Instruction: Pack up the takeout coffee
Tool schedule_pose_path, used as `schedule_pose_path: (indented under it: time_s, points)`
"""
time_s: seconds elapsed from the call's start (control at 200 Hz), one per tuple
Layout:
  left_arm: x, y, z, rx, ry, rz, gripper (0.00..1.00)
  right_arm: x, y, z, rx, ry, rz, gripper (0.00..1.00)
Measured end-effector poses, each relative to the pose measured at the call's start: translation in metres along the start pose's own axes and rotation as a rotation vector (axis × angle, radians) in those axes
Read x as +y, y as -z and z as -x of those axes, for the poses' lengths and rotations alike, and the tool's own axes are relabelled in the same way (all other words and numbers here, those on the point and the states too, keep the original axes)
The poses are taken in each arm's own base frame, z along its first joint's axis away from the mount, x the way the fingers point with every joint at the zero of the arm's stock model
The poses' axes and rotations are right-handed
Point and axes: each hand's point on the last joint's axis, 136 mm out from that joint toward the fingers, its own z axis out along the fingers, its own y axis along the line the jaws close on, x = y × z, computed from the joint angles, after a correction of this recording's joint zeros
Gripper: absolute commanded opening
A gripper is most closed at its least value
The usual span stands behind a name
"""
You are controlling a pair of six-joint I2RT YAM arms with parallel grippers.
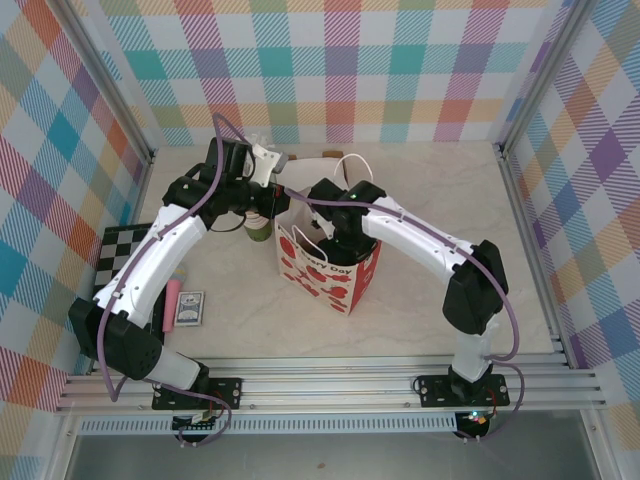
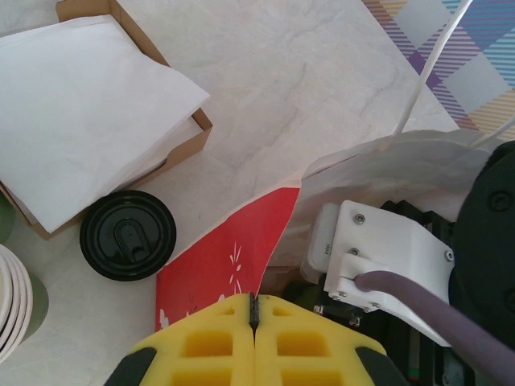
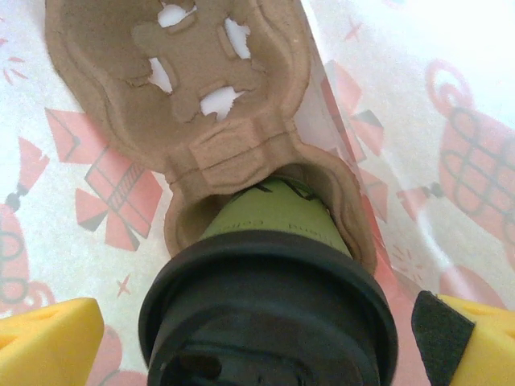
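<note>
A takeout coffee (image 3: pixel 269 281), its green paper wall and round black lid seen from the right wrist camera, sits seated in one socket of a pulp carrier (image 3: pixel 185 72) at the bottom of a red-and-white paper bag (image 1: pixel 335 275). The carrier's other socket is vacant. The right claw (image 3: pixel 257 322) hangs inside the bag with its yellow fingers (image 3: pixel 48 342) spread wide on either side of the lid, clear of it and gripping nothing. The left claw (image 2: pixel 254 318) is pressed together at the bag's upper edge, apparently pinching the paper to steady the opening. Outside, a loose black lid lies on the marble-patterned tabletop (image 2: pixel 306 88) just beside the bag, next to a cardboard box (image 2: pixel 181 80) of white paper and near a stack of lidless cups (image 2: pixel 12 297). By the look of it, the main step of the packing is not yet done, with the drink about to be gripped. What seems to come next is closing the right claw around the cup in the bag. Whether another cup is meant for the vacant socket cannot be told.
</note>
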Motion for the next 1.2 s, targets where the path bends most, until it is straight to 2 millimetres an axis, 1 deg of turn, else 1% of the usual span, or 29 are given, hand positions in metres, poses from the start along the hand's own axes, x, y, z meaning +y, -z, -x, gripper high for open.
schedule_pose_path:
  time_s: [0.255,0.775,1.0,1.2]
  points:
    - [0.001,0.000,0.000,0.001,0.001,0.008,0.00,-0.003,0.009,0.001,-0.022,0.001,-0.017,1.00]
    - [0.001,0.000,0.000,0.000,0.001,0.007,0.00,0.002,0.013,-0.001,-0.025,0.020,-0.017,1.00]
    - [0.001,0.000,0.000,-0.001,0.000,0.008,0.00,0.005,0.025,0.002,-0.061,0.032,-0.009,1.00]
    - [0.001,0.000,0.000,-0.001,0.000,0.008,0.00,0.002,0.032,0.004,-0.085,0.037,-0.022,1.00]
